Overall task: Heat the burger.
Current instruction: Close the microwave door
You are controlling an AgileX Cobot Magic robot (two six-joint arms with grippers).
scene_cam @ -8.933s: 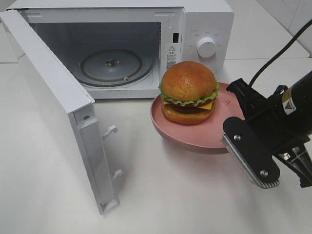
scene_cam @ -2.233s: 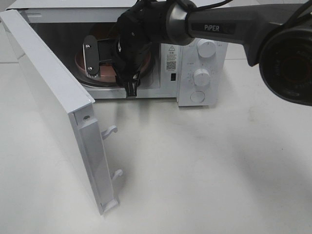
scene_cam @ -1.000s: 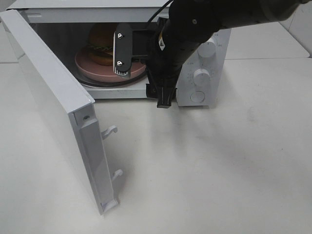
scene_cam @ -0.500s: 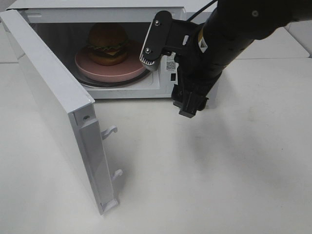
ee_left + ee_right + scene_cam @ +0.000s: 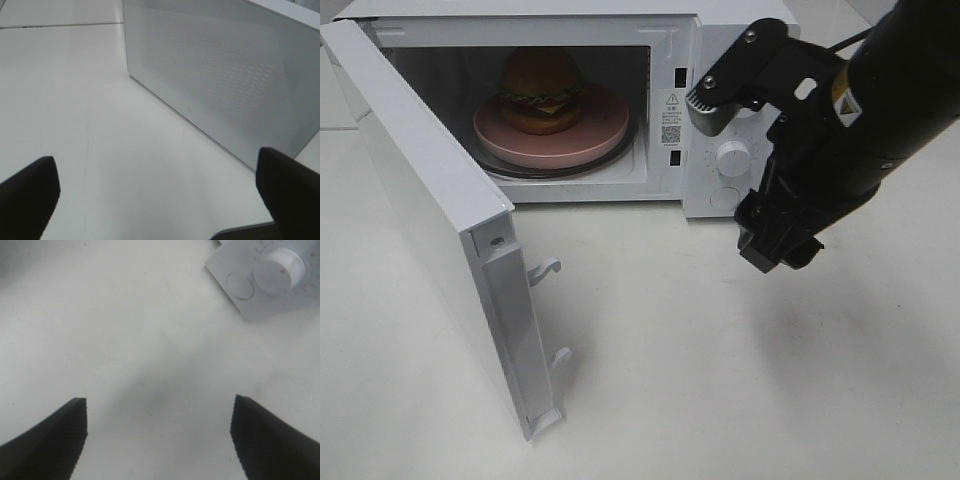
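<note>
The burger point(image 5: 542, 88) sits on a round pink plate point(image 5: 590, 135) on the turntable inside the white microwave point(image 5: 670, 40), whose door point(image 5: 430, 190) hangs wide open to the left. My right gripper point(image 5: 735, 180) hovers in front of the control panel, right of the cavity and clear of the plate. In the right wrist view this gripper point(image 5: 157, 440) is open with only bare table between its fingers point(image 5: 45, 440). Wide open too, my left gripper point(image 5: 157, 200) stays out of the exterior view, facing the door's outer face point(image 5: 225, 75).
Two knobs on the microwave panel point(image 5: 735, 158) lie just behind my right arm; one knob point(image 5: 277, 267) shows in the right wrist view. The door's latch hooks point(image 5: 548, 268) stick out toward the table's middle. White tabletop point(image 5: 720, 380) spreads in front.
My right arm has pulled out of the microwave cavity and swung to the right, in front of the control panel. The burger and plate stay inside on the turntable.
</note>
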